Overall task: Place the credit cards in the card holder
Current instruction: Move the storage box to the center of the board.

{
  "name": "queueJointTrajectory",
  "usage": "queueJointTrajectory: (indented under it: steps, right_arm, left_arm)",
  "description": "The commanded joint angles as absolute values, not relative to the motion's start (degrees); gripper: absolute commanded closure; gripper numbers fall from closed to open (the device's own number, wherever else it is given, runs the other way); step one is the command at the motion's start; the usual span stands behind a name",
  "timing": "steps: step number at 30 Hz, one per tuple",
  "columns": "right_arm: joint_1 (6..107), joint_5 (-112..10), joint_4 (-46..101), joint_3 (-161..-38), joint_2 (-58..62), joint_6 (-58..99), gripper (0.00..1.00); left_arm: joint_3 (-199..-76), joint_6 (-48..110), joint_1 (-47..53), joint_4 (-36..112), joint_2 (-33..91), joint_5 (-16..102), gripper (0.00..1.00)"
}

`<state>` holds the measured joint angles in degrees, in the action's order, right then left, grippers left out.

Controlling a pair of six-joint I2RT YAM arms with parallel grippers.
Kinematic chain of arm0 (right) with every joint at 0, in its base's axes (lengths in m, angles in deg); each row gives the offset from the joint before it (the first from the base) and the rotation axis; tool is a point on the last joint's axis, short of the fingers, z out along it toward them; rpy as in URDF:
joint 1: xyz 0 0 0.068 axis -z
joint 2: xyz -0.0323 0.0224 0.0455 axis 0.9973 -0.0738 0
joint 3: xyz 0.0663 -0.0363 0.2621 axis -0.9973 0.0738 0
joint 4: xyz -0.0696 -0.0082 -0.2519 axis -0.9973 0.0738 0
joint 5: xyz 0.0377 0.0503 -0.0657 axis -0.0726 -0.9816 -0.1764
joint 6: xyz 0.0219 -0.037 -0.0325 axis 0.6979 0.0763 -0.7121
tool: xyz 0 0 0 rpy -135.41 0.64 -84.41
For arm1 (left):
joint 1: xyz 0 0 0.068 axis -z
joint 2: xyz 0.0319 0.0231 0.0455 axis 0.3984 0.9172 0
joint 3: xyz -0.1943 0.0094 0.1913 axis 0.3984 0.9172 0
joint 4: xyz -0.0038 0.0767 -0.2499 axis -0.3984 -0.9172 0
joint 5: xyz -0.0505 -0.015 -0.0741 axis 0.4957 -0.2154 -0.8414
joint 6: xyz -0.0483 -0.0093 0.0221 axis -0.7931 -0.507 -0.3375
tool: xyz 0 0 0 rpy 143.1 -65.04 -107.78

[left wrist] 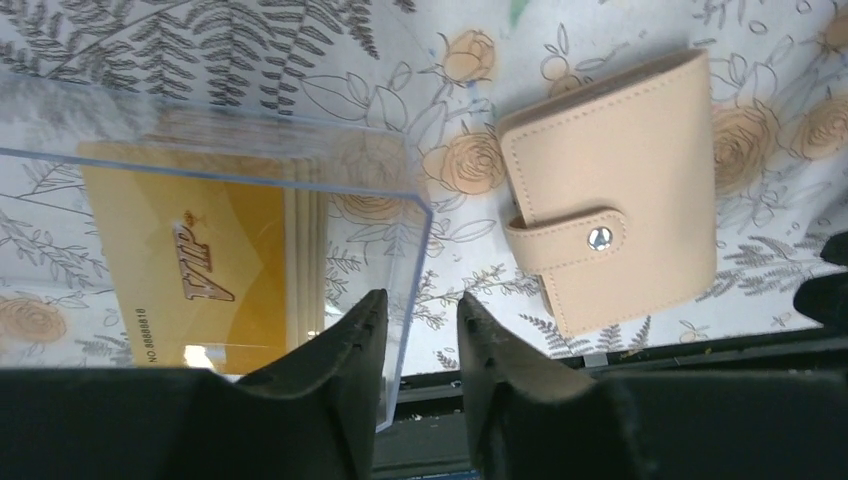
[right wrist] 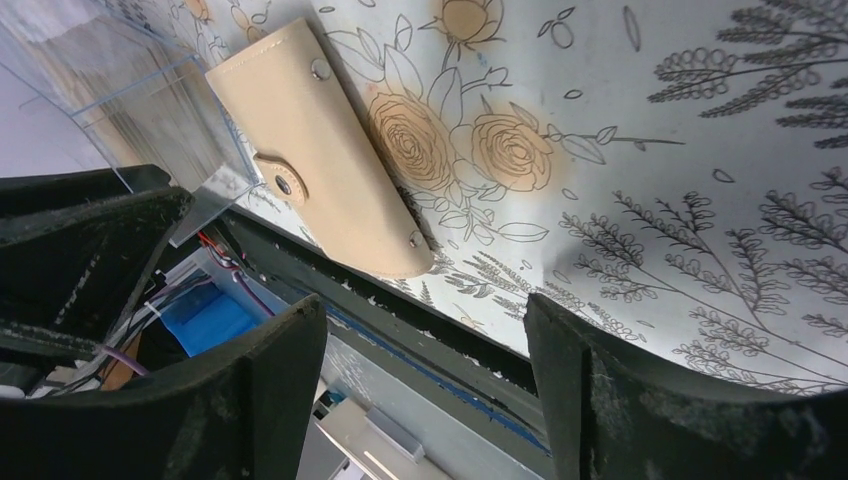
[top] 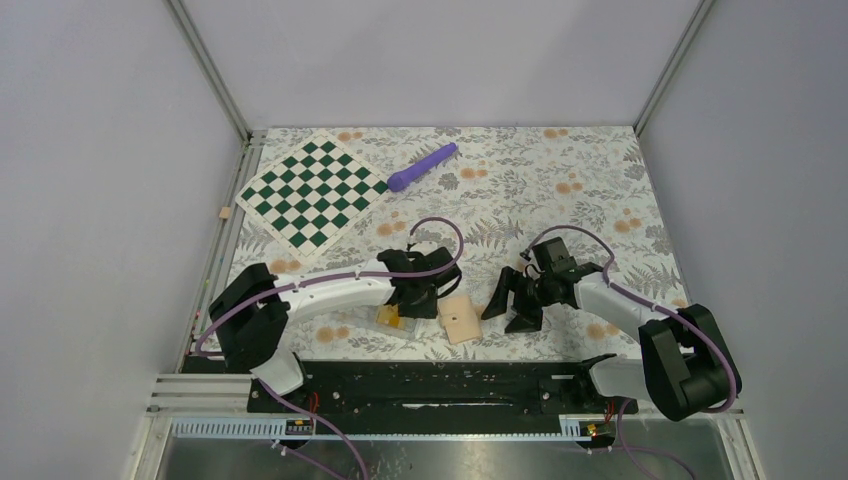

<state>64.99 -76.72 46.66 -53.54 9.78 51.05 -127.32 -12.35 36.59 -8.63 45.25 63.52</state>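
Left gripper (left wrist: 422, 300) has its fingers narrowly apart, astride the end wall of the clear plastic case (left wrist: 250, 150); whether they actually pinch it I cannot tell. Gold credit cards (left wrist: 190, 270) stand stacked inside that case. Just beside it, the tan card holder (left wrist: 620, 180) lies snapped closed on the floral table (left wrist: 300, 40). Right gripper (right wrist: 420, 310) hangs with jaws wide apart near the holder, clear of it.

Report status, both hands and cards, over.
Left hand astride clear case wall, not clamped. Right hand open, empty. Cards inside case; card holder snapped shut beside it.
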Motion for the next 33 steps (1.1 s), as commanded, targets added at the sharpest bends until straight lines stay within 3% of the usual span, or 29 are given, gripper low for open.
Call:
queueJointTrajectory:
  steps: [1, 6, 20, 22, 27, 33]
  right_arm:
    - [63.7, -79.0, 45.6, -55.6, 9.5, 51.1, 0.21]
    - [62.5, -79.0, 45.6, -56.6, 8.4, 51.3, 0.21]
    - [57.9, -73.5, 47.3, -61.1, 4.1, 50.6, 0.25]
    - [57.4, -72.3, 47.5, -61.2, 4.0, 50.5, 0.25]
    - [56.2, -72.9, 47.2, -61.9, 1.5, 50.4, 0.29]
    - [55.3, -73.4, 45.7, -61.5, -0.7, 50.7, 0.3]
  left_arm:
    - [-129.6, -11.5, 36.7, -12.0, 45.2, 68.2, 0.73]
    - [-130.4, -10.0, 35.1, -14.8, 45.1, 71.3, 0.88]
    - [-125.8, -5.0, 26.3, -16.8, 41.7, 73.7, 0.9]
    - [-126.3, -4.4, 26.3, -16.7, 40.7, 73.3, 0.81]
    - [-129.5, -4.7, 27.5, -17.4, 38.2, 72.4, 0.47]
    - [-134.8, -9.0, 32.8, -18.1, 36.6, 73.3, 0.33]
